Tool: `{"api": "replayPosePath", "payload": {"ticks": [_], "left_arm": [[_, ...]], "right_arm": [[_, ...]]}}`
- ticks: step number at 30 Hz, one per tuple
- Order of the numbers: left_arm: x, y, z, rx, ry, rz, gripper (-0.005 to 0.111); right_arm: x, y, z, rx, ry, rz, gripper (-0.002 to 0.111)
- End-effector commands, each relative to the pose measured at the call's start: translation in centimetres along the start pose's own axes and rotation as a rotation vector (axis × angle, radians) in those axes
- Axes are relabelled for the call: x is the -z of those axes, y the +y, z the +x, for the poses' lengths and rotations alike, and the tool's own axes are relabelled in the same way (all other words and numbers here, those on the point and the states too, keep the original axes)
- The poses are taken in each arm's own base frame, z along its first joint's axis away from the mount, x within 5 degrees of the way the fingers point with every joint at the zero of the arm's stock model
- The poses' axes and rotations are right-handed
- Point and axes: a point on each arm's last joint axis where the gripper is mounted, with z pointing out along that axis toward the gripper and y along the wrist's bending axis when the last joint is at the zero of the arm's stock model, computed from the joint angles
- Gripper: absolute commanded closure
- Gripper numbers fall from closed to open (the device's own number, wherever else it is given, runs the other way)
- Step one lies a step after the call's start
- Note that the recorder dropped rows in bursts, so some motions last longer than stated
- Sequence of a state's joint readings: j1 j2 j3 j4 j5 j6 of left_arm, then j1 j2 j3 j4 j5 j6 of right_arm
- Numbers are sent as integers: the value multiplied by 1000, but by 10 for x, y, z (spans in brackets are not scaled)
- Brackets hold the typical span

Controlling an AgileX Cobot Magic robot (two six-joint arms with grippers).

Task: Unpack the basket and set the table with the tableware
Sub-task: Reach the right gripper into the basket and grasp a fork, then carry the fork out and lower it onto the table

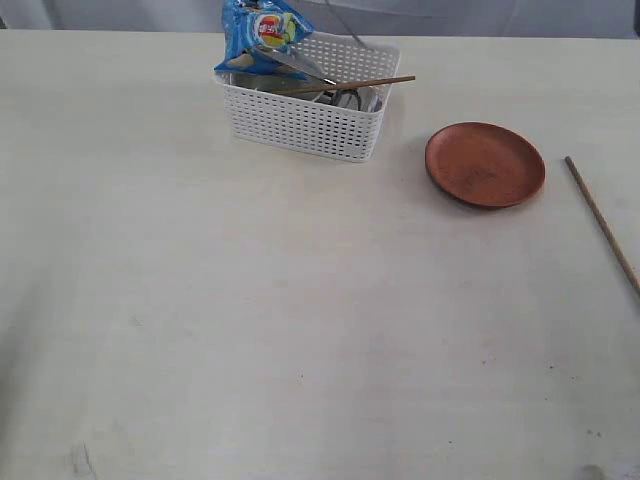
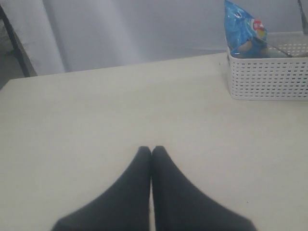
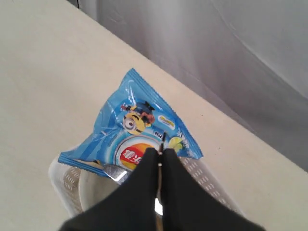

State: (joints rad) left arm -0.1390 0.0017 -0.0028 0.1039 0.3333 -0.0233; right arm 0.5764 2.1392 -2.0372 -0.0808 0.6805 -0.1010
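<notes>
right hand (image 3: 159,152) pinched shut on thin utensil (image 3: 163,140), kind unclear, above basket (image 1: 300,125) at upper centre | left hand (image 2: 151,149) shut, empty, over surface (image 1: 300,330) | done: brown plate (image 1: 485,165), one chopstick (image 1: 600,220) at right | to do: steel pieces (image 1: 300,66), wooden stick (image 1: 350,84) in basket | blue snack bag (image 1: 262,35) crowds them

White lattice basket (image 1: 300,125) — brown plate (image 1: 485,164), blue bag (image 1: 262,35).

We note white perforated plastic basket (image 1: 305,125), matt cream table (image 1: 250,300), glossy crinkled blue snack bag (image 3: 139,130), matt brown plate (image 1: 485,163), plain wooden chopstick (image 1: 603,222).
</notes>
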Motion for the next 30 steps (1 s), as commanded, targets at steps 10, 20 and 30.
{"api": "replayPosePath", "payload": {"ticks": [10, 20, 30], "left_arm": [[0, -1, 0, 7, -3, 8, 107], [0, -1, 0, 7, -3, 8, 107], [0, -1, 0, 7, -3, 8, 107]], "right_arm": [[113, -15, -28, -88, 6, 41, 109], [168, -14, -9, -171, 223, 43, 109], [219, 9, 69, -397, 374, -56, 109]]}}
